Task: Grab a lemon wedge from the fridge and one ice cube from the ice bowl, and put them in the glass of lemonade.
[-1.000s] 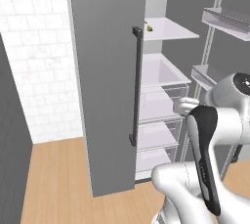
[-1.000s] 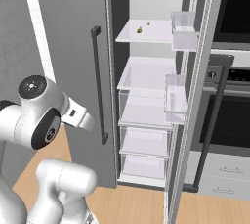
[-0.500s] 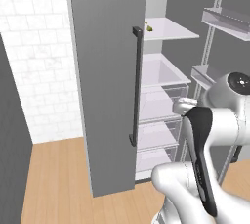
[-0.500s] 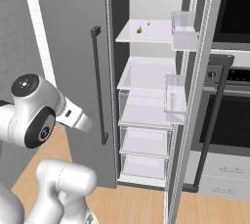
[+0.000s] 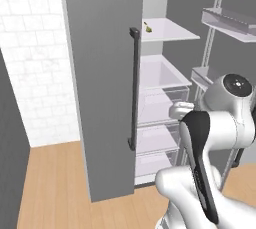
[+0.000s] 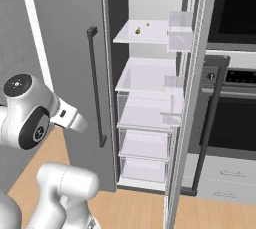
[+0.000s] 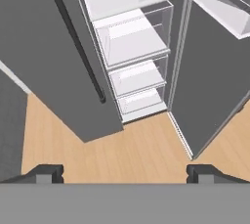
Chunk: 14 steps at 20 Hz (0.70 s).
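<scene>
Wood-plank flooring (image 7: 146, 149) runs up to the matte grey fridge (image 5: 100, 73), whose right door stands open. We note white shelves and clear drawers (image 6: 145, 145). The lemon wedge (image 6: 137, 31), tiny and indistinct, lies on the top shelf. Gripper (image 7: 124, 173) jaws stand wide, holding nothing.

Lemon wedge (image 5: 148, 28) lies on the top fridge shelf (image 5: 172, 32).

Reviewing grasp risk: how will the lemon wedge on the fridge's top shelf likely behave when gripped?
The lemon wedge looks tiny, so probably very light and apt to skid on the smooth white shelf. Its tapered shape may slip between closing fingers.
</scene>
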{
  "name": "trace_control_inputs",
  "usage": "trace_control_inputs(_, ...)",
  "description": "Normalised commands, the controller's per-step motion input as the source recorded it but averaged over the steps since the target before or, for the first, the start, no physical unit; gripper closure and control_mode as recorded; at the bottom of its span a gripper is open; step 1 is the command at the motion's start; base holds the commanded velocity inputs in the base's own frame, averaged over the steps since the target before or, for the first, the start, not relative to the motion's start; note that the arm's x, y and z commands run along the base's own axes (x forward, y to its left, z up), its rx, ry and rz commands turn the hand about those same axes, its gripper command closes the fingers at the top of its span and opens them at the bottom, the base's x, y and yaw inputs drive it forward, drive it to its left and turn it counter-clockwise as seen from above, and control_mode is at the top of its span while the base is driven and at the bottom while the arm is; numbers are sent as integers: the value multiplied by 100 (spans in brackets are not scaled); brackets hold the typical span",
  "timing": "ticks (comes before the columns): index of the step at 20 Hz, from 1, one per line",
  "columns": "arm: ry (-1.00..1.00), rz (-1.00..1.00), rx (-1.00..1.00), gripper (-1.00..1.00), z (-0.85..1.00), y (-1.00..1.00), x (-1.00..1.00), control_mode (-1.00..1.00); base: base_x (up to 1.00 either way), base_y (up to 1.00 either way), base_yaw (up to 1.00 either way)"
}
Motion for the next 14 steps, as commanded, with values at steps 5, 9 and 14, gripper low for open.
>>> trace_control_inputs(5,0,0,0,-100,0,0,0,100,0,-78,-2)
trace_control_inputs(9,0,0,0,-100,0,0,0,100,13,-16,0)
trace_control_inputs(14,0,0,0,-100,0,0,0,100,61,0,0)
